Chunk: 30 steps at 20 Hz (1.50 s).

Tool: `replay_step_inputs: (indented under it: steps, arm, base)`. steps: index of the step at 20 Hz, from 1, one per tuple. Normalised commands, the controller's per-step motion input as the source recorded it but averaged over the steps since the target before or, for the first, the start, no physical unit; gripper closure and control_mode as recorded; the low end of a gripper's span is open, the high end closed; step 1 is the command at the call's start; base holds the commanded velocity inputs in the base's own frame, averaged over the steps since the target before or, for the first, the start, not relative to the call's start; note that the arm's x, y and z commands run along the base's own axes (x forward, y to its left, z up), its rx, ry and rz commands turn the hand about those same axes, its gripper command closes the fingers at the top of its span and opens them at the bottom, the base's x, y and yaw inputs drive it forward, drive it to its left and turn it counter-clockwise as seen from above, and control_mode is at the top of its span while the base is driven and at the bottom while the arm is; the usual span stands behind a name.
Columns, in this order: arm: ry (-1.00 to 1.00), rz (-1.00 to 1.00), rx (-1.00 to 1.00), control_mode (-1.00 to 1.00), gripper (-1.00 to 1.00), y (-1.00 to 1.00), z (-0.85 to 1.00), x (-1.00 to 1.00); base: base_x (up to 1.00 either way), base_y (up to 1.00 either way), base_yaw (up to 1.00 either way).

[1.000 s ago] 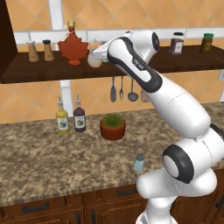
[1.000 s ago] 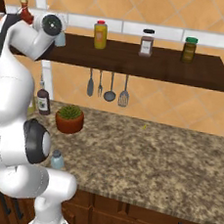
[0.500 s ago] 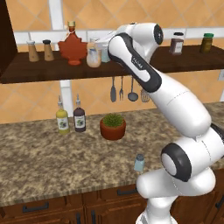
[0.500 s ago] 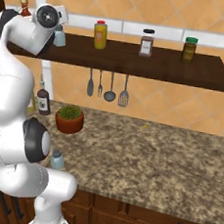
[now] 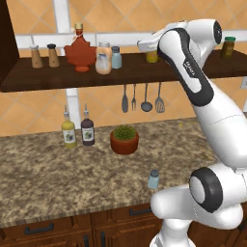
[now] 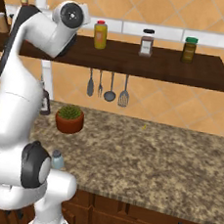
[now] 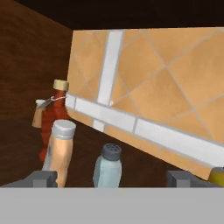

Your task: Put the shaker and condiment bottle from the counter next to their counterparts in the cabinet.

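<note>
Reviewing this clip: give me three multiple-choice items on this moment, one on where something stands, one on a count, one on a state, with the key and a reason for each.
1. Where does the short peach-tan condiment bottle with the pale cap stand?
A. On the long dark brown wooden shelf, beside the red maple-leaf-shaped bottle
B. On the granite counter by the potted plant
C. Held in the gripper

2. How many small pale blue-grey shakers with grey caps are in sight?
A. One
B. Two
C. Three

3. What is the state of the gripper?
A. Shut on the condiment bottle
B. Shut and empty
C. Open, holding nothing

Key:
1 A: the left base view shows it on the shelf right of the leaf bottle.
2 B: one shelf shaker stands by the condiment bottle, one counter shaker remains on the speckled granite counter.
3 C: in the hand view the fingertips stand wide apart, touching nothing.
</note>
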Motion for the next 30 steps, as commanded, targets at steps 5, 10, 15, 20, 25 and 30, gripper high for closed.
replay_step_inputs:
  steps: [5, 10, 15, 20, 25, 30]
  arm:
    - [-0.17, 0.0, 0.01, -1.0, -1.0, -1.0, -0.57, -0.89]
    - [-0.15, 0.03, 0.01, -1.0, -1.0, -1.0, -0.86, -0.81]
    - [-0.15, 0.07, 0.0, -1.0, -1.0, -1.0, -0.84, -0.57]
    - [-0.08, 0.12, -0.01, -1.0, -1.0, -0.71, -0.94, -0.55]
    - [0.01, 0.25, -0.1, -1.0, -1.0, -0.42, -0.92, -0.22]
    - [0.11, 0.39, -0.17, -1.0, -1.0, -0.34, -0.75, -0.11]
  base:
    - [0.0, 0.0, 0.0]
    - [0.0, 0.0, 0.0]
    - [0.0, 0.0, 0.0]
    - [0.0, 0.0, 0.0]
    - [0.0, 0.0, 0.0]
    - [0.0, 0.0, 0.0]
